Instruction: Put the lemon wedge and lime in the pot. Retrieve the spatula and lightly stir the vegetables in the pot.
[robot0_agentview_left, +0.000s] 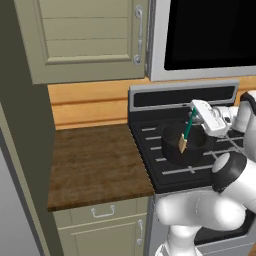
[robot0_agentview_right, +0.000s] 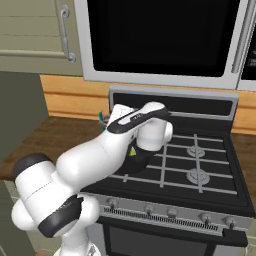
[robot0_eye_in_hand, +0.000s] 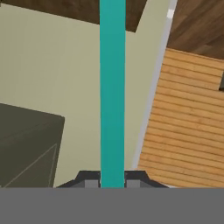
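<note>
A single spatula (robot0_agentview_left: 186, 131) is held over the one dark pot (robot0_agentview_left: 172, 145) on the stove (robot0_agentview_right: 210, 165), its teal handle clamped between the gripper (robot0_eye_in_hand: 112, 183) jaws and its tan blade hanging at the pot's mouth. One lemon wedge (robot0_agentview_right: 133, 151) is glimpsed in the pot beside the arm; the lime cannot be made out, so its placement is only presumed. With the spatula retrieved, the stirring is judged to be what remains. Nothing is seen lying on the wooden worktop (robot0_agentview_left: 95, 165) left of the stove.
</note>
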